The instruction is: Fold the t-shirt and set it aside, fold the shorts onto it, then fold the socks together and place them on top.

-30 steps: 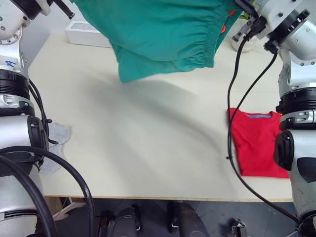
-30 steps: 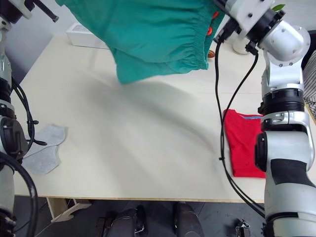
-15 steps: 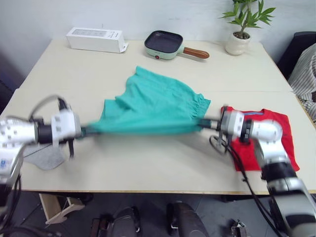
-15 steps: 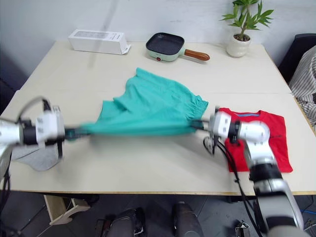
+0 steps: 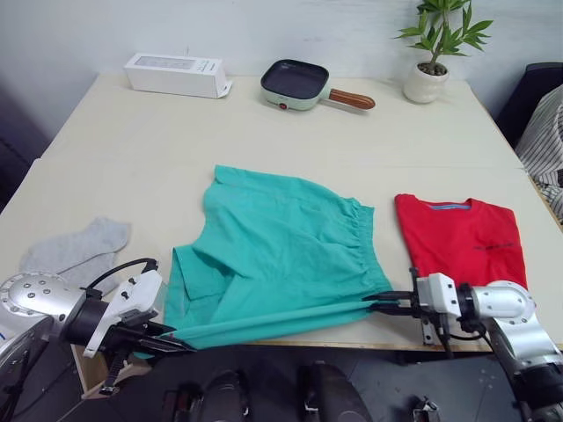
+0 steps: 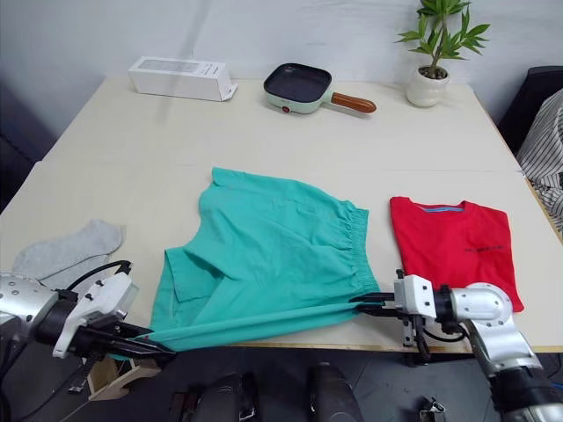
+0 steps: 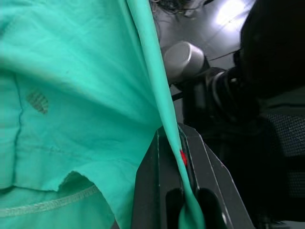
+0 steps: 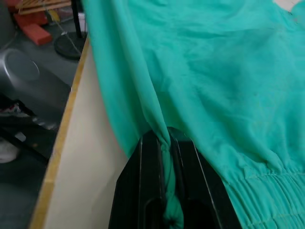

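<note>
Teal shorts (image 5: 281, 255) lie spread flat across the middle of a pale wooden surface (image 5: 264, 132), gathered waistband toward the right. Their near edge is pulled off the front edge of the surface into a taut strip. The left claw (image 5: 180, 345) is clamped on one end of that strip, and the right claw (image 5: 376, 305) is clamped on the other end. A folded red t-shirt (image 5: 459, 239) lies to the right of the shorts, apart from them. Two grey socks (image 5: 75, 251) lie at the left edge, overlapping. Along the far side stand a white box (image 5: 176, 74), a small green pan (image 5: 303, 83) with a wooden handle, and a potted plant (image 5: 429, 53), all well apart from the clothes.
</note>
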### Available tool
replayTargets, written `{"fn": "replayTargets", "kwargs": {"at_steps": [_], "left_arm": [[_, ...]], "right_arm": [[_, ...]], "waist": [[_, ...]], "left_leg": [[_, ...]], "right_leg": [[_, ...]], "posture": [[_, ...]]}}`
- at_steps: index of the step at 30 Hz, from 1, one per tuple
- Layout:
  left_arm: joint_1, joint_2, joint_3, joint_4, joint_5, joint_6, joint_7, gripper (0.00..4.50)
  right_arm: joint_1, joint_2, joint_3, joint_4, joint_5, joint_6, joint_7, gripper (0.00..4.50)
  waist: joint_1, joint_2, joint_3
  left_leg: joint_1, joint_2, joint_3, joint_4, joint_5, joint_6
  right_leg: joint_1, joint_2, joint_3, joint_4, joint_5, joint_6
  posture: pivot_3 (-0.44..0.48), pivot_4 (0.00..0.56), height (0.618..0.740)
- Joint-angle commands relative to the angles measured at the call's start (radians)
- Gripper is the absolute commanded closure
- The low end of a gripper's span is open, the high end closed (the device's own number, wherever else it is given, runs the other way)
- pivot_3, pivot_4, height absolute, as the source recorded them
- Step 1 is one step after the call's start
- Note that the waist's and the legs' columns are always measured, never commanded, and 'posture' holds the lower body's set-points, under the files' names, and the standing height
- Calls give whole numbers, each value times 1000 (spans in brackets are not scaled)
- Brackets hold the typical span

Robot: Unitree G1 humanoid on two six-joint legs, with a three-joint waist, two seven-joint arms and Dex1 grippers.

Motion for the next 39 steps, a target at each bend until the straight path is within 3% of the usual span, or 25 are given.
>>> {"fn": "replayTargets", "kwargs": {"at_steps": [1, 6, 10, 15, 19, 23, 27, 31, 36, 39], "left_arm": [[-211, -21, 6, 125, 20, -34, 17, 4477], [-709, -175, -203, 438, 184, -181, -29, 4477], [-1136, -384, -361, 916, 434, -463, -25, 4477], [-1446, -563, -450, 1486, 651, -770, 84, 4477], [-1507, -637, -479, 1699, 768, -880, 224, 4477], [-1503, -674, -463, 1776, 822, -927, 316, 4477], [-1486, -693, -423, 1807, 839, -918, 448, 4477], [-1466, -694, -350, 1808, 805, -909, 473, 3643], [-1431, -648, -208, 1774, 723, -977, 474, 1984], [-1370, -606, -134, 1730, 647, -1002, 308, 1944]], "right_arm": [[25, -50, -128, -73, 130, 241, -93, 4500], [-28, -67, -189, -145, 246, 510, -184, 4500], [-150, -49, -205, -77, 239, 623, -261, 4500], [-323, 13, -156, 52, 139, 666, -372, 4500], [-438, 83, -122, 151, 15, 618, -482, 4500], [-492, 137, -122, 208, -59, 578, -555, 4500], [-478, 177, -119, 174, -70, 576, -554, 4500], [-450, 195, -156, 140, -84, 542, -602, 3450], [-425, 170, -263, 140, -112, 352, -632, 1642], [-397, 149, -314, 107, -71, 285, -561, 568]], "waist": [[1, 0, 0], [24, 0, -1], [36, 0, -1], [30, -1, -1], [16, -1, -1], [16, -2, 0], [15, -2, 0], [15, -2, 0], [11, -2, 0], [5, -2, 0]], "left_leg": [[0, 0, -1, 1, 0, 0], [1, -2, -2, 1, 1, 2], [-5, -4, 0, 3, 2, 1], [-7, -2, 8, 5, 2, -1], [-8, -1, 14, 3, 0, -1], [-13, 0, 20, 5, 1, -3], [-12, 0, 22, 9, 1, -2], [-11, 0, 23, 12, 0, -1], [-10, 1, 27, 12, 0, -1], [-8, 1, 30, 11, 0, -2]], "right_leg": [[0, 0, -1, 0, 0, 0], [3, 0, -1, 0, 1, 0], [-2, 12, 0, -1, 4, 3], [-5, 15, 1, -5, 4, 6], [-10, 14, 5, -4, 4, 7], [-22, 15, 10, 4, 4, 7], [-22, 15, 14, 7, 4, 7], [-22, 15, 21, 10, 4, 8], [-23, 16, 21, 12, 4, 8], [-22, 17, 21, 12, 4, 8]], "posture": [[0, 150, 740], [0, 150, 740], [0, 150, 740], [0, 150, 740], [0, 150, 740], [0, 150, 740], [0, 150, 740], [0, 150, 740], [0, 150, 740], [0, 150, 740]]}}
